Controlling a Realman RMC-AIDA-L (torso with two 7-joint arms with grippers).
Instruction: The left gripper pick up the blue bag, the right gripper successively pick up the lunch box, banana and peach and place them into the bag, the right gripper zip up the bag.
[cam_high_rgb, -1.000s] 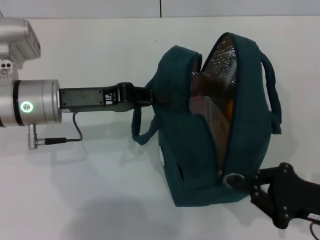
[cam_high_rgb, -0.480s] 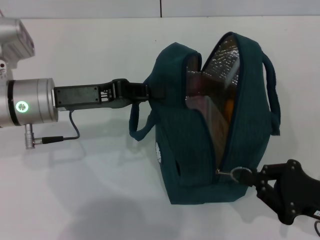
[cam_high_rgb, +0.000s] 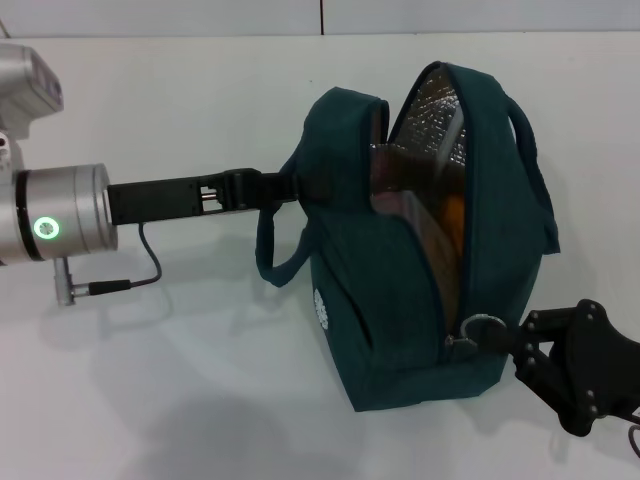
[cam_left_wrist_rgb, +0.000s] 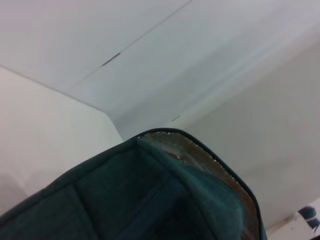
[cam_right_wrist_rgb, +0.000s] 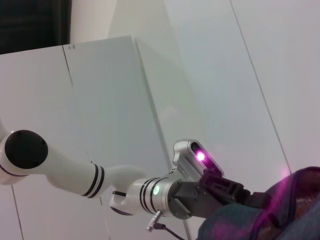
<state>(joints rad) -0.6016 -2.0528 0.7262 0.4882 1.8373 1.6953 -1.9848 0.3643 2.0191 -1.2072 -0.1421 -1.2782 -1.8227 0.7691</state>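
Jaws of two grippers, left gripper (cam_high_rgb: 292, 186) and right gripper (cam_high_rgb: 520, 345), apparently hold one blue bag (cam_high_rgb: 400, 290).

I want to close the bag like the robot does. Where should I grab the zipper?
Grab the ring zipper pull, best from the bag's near end, where the right gripper is. It sticks out low on the blue bag, and the opening runs upward from there.

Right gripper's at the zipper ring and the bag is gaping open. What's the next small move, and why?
Probably draw the ring pull up along the zipper track: the right gripper holds it at the low end, the blue bag gapes, and the left gripper steadies the other side.
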